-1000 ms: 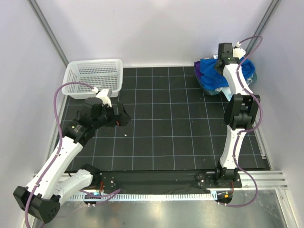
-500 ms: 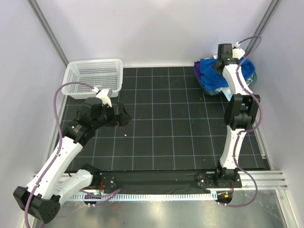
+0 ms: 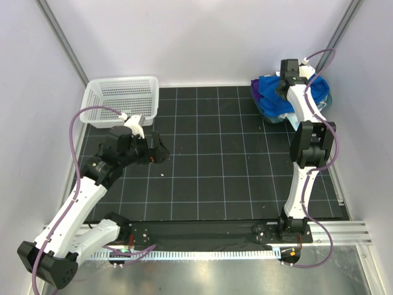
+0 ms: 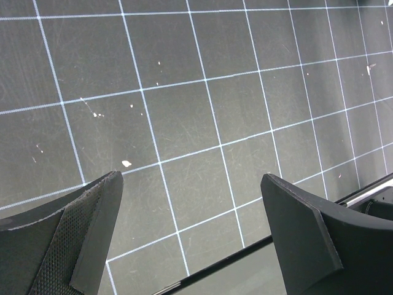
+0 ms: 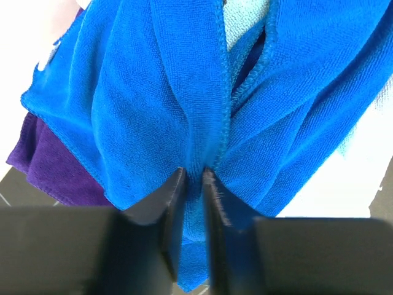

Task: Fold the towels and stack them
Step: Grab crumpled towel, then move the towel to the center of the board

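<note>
Now pinching a fold of the blue towel [image 5: 141, 104] with the right gripper [image 5: 194, 174]. Squeezing the two dark fingers [image 5: 169, 215] almost together, with only a soft blue ridge caught between them. Hanging right over the heap of towels [image 3: 273, 92], at the far right corner of the black grid mat [image 3: 215, 153].

Lying on top of that heap, all bunched up and not folded: the blue towel. Peeking out from under it, on the side toward the middle of the mat: a purple towel [image 5: 43, 166]. Showing in the gap above the pinched fold: a bit of pale blue cloth [image 5: 245, 18]. Sticking out on the side of the heap nearer the front edge of the mat: some white cloth [image 3: 281, 115]. Holding the whole heap at that same far right corner: a teal tub [image 3: 327, 98].

Spreading the left gripper [image 4: 190, 184] as wide as can be, with only mat squares showing between its fingers. Hanging high over the left part of the mat, well apart from the towels.

Sitting at the far left corner of the mat: a white mesh basket [image 3: 123, 98], touching neither gripper.
</note>
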Motion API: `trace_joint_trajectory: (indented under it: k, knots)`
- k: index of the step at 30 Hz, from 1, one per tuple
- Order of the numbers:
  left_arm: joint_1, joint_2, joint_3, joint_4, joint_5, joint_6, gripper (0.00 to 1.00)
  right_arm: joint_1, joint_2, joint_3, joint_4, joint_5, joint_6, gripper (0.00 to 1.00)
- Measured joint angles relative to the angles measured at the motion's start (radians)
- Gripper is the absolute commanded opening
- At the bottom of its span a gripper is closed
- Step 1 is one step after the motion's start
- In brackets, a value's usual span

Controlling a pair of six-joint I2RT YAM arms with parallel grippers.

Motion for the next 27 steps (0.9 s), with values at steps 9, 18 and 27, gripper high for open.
trace_joint_trajectory:
  k: [9, 18, 27]
  knots:
    - [0.0, 0.0, 0.0, 0.0, 0.0, 0.0, 1.0, 0.007, -0.001, 0.027, -0.019, -0.014, -0.008, 0.01]
    - [0.013, -0.005, 0.0, 0.0, -0.007, 0.0, 0.99, 0.118, -0.047, 0.281, -0.097, -0.061, -0.046, 0.01]
    - [0.063, -0.055, 0.0, -0.003, -0.124, -0.008, 1.0, 0.57, -0.137, 0.36, -0.091, -0.086, -0.097, 0.01]
